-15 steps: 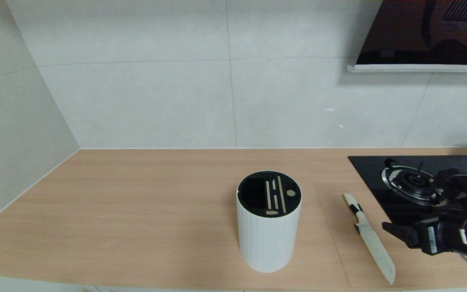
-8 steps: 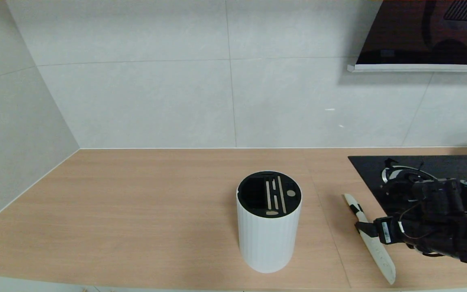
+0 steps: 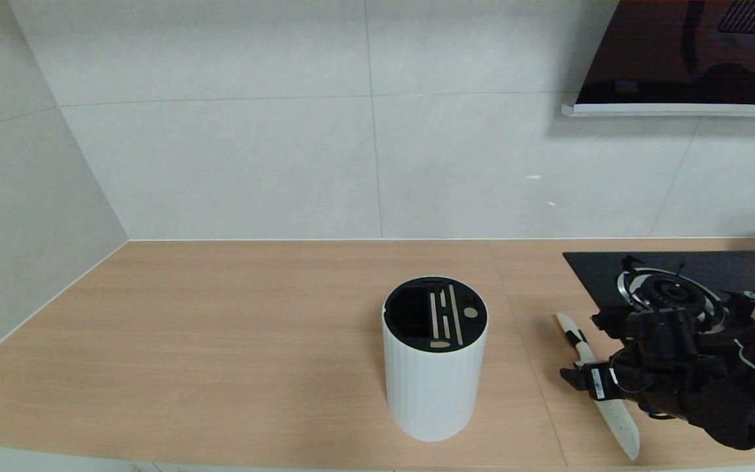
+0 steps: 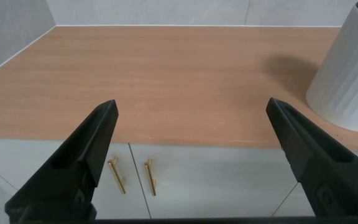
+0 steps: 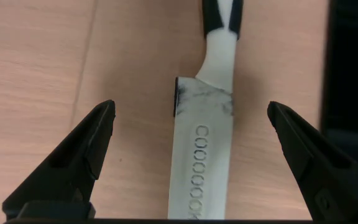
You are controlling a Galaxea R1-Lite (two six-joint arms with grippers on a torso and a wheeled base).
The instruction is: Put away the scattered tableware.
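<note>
Straddling the white speckled knife (image 5: 204, 149) on the wooden worktop (image 5: 42, 62) with right tool (image 5: 190, 109) spread wide, seemingly clear of it; next, lower and clench.

No legible text, nos. or signs in any view, save the letters on the knife blade.

1. Knife (image 5: 207, 124), blade flat: one row of small letters, running lengthwise from near the heel toward the tip. The mark nearest the heel is a C; the rest are O's, with a K at the end. Chars, not just a pattern.
2. White sticker (image 3: 597, 387) on a finger of the right pincer (image 3: 586, 349): dark print on it, too small to read.
</note>
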